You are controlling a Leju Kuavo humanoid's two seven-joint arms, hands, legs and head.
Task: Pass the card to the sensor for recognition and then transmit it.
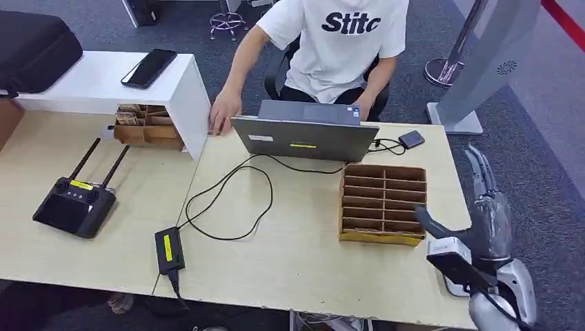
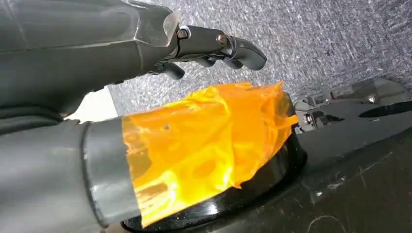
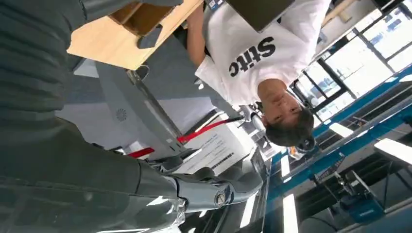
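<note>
Head view puts the right hand (image 1: 486, 207) nearest, raised off the surface (image 1: 290, 241) edge with fingers spread and empty, the cardboard divider box (image 1: 383, 203) just beside it, a person's hand (image 1: 224, 110) well beyond; card unidentifiable, left hand (image 2: 214, 46) open, empty.

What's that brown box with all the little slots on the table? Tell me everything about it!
The cardboard sorting box looks like plain brown card, split by thin dividers into two columns of shallow slots, all seemingly empty. It lies flat on the light wooden table, near its right edge, just in front of the grey laptop. Nothing touches it; the robot's right hand is beside it.
</note>
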